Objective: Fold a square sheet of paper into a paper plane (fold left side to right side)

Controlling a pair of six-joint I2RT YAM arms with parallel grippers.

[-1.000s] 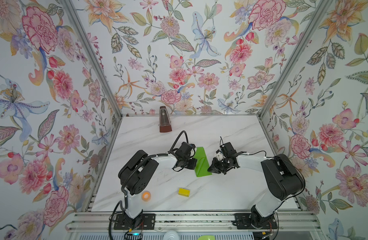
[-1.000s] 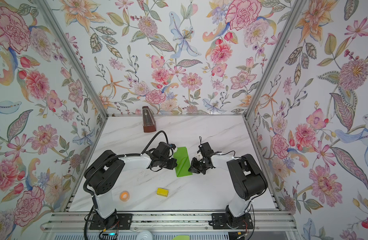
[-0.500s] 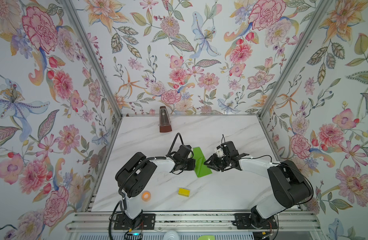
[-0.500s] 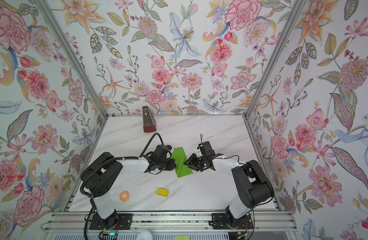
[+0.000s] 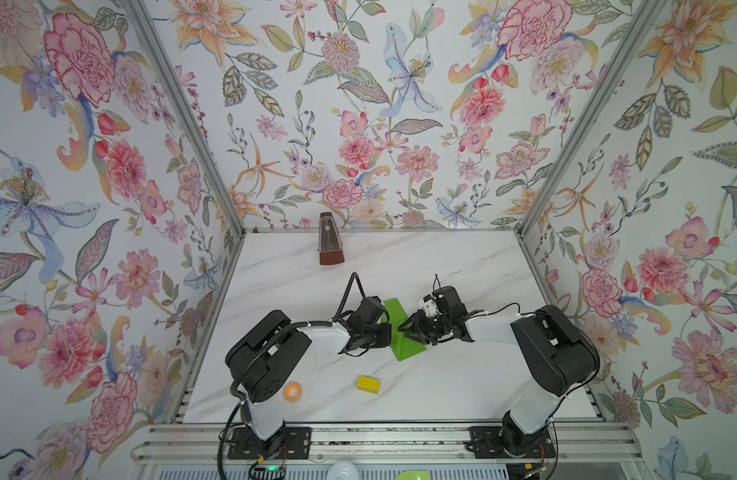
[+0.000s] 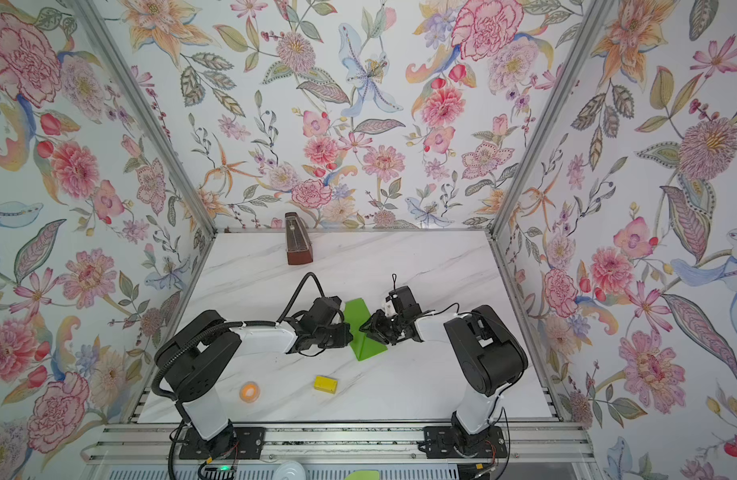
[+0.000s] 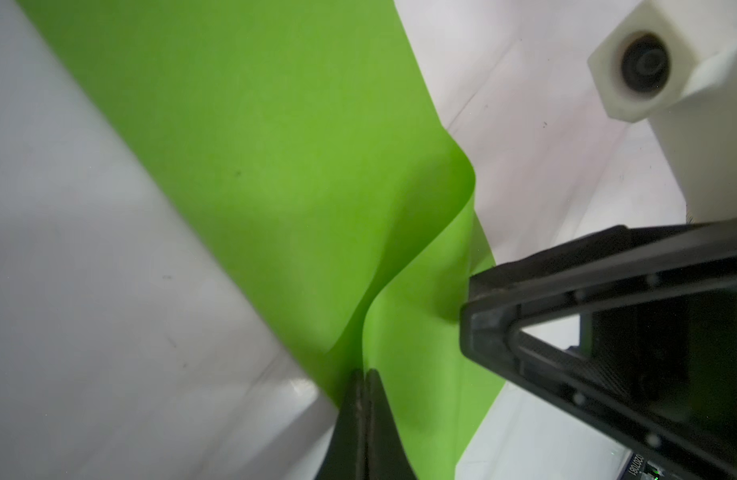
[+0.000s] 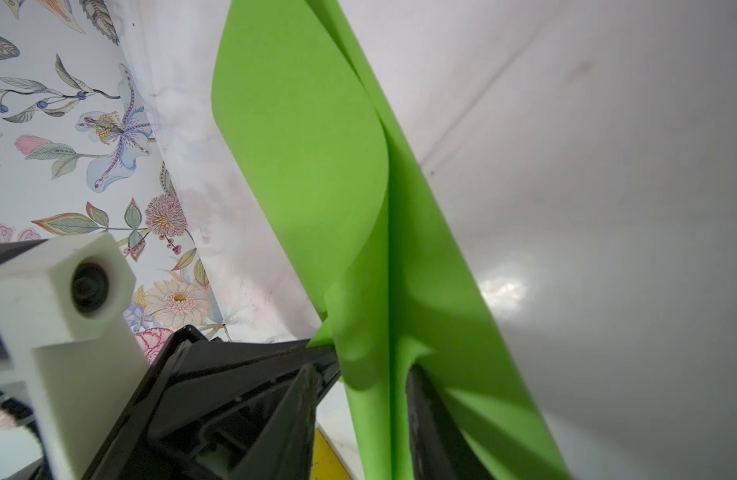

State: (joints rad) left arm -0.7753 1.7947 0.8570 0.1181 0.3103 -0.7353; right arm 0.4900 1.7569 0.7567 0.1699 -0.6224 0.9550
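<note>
A lime-green square sheet of paper [image 5: 406, 347] sits mid-table, between the two arms' grippers.
On the white marble-patterned table [image 5: 462, 266], the left gripper [image 5: 386, 332] meets the sheet's left edge and the right gripper [image 5: 404, 328] reaches over its right side, as both top views show. A brown wooden metronome [image 5: 329, 245] stands behind them by the back wall, left of centre. A small yellow block [image 5: 368, 384] lies in front of the sheet, apart from it. A small round orange object [image 5: 293, 391] lies further left, just beside the left arm's base.
</note>
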